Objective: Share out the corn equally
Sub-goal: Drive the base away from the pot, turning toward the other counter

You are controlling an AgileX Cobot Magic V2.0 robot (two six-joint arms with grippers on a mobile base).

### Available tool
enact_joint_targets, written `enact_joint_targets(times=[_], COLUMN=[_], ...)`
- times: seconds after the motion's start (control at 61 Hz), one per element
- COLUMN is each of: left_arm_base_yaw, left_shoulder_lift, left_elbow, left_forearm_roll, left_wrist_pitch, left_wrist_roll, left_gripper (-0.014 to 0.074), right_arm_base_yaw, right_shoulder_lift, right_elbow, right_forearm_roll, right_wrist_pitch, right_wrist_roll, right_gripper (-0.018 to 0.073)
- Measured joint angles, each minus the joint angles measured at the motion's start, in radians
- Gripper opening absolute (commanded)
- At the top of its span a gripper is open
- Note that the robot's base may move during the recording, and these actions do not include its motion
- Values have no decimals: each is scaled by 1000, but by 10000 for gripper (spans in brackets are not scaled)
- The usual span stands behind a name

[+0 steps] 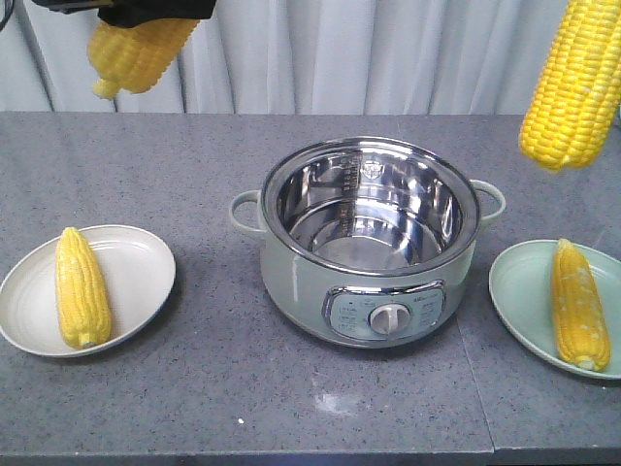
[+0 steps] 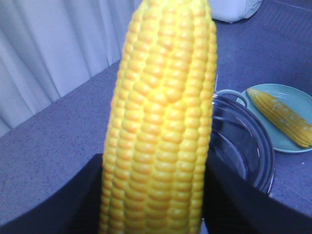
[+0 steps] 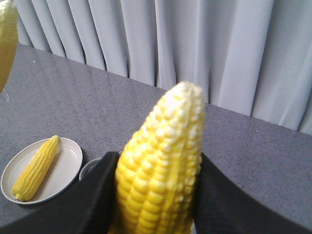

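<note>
My left gripper [image 1: 146,12] is high at the back left, shut on a yellow corn cob [image 1: 141,49] whose pale tip hangs down-left. In the left wrist view this cob [image 2: 163,117] sits squeezed between the black fingers [image 2: 83,204]. My right gripper [image 3: 161,195] is shut on another corn cob [image 3: 163,161]. In the front view that cob [image 1: 574,83] hangs at the top right, the gripper itself out of frame. One cob [image 1: 80,286] lies on the white plate [image 1: 141,267] at the left. Another cob [image 1: 579,303] lies on the green plate [image 1: 519,291] at the right.
An open steel-lined electric pot [image 1: 301,291] with side handles stands mid-table between the plates, with nothing visible inside it. A grey curtain hangs behind the grey tabletop. The table's front edge runs along the bottom of the front view.
</note>
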Motion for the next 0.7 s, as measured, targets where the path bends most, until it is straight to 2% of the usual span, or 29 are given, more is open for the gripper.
enact_joint_targets(times=[0.705], left_arm_base_yaw=[0], left_shoulder_lift=[0], left_elbow=[0], left_forearm_roll=[3], left_wrist_pitch=[0], left_wrist_roll=[0], left_gripper=[-8], right_arm_base_yaw=[0], right_shoulder_lift=[0], right_elbow=[0], right_forearm_roll=[2], right_wrist_pitch=[1], right_wrist_roll=[0], right_gripper=[-6])
